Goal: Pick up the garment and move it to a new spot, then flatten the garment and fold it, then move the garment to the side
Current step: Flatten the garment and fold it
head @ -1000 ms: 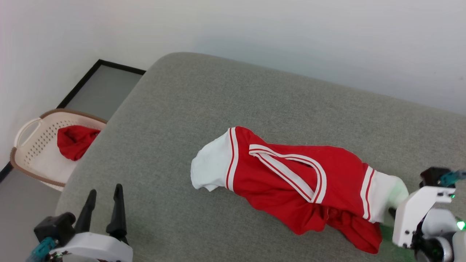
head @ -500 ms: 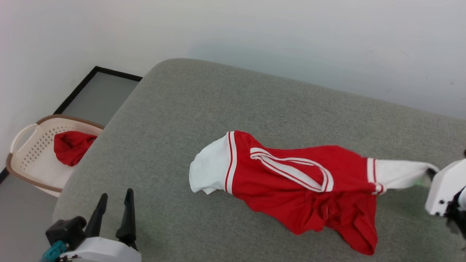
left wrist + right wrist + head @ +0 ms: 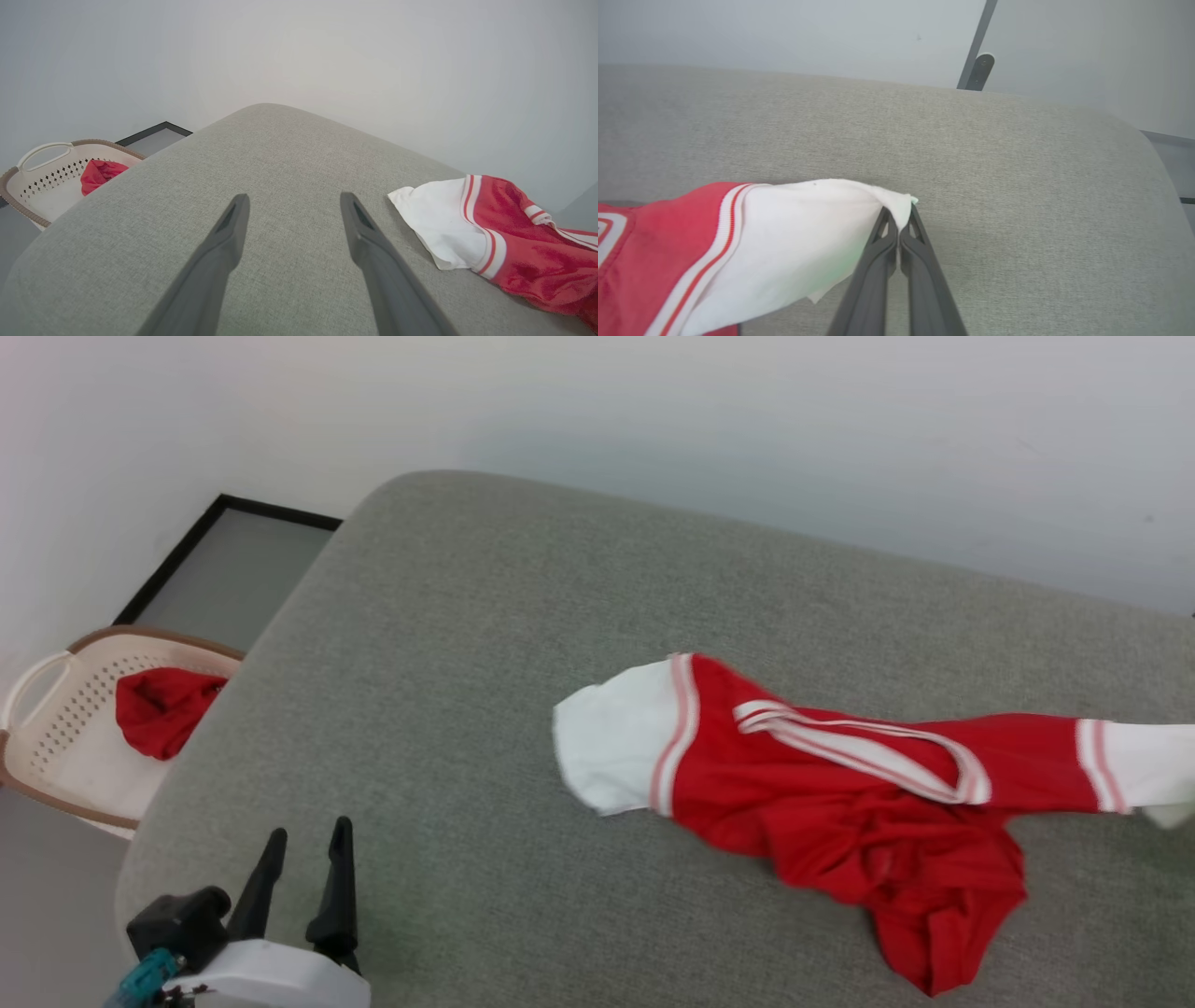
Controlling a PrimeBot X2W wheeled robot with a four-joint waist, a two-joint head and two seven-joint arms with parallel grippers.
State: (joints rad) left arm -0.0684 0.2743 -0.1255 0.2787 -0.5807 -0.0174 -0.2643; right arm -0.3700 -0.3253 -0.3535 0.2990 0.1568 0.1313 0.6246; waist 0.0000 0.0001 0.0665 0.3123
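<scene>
The garment, a red jersey with white sleeve ends and striped trim, lies stretched across the grey cushioned surface. Its right white sleeve is lifted and pulled taut toward the right edge of the head view. My right gripper is shut on the tip of that sleeve. The other white sleeve rests on the surface to the right of my left gripper, which hovers open and empty over the surface's near left part.
A cream perforated basket with a brown rim stands on the floor at the left, holding a small red cloth bunch. A white wall runs behind the surface. A dark metal leg stands beyond the far edge.
My right gripper has pulled the white sleeve to the right and gone past the head view's right edge. The garment has slid right and stretched out. The head view has shifted slightly.
</scene>
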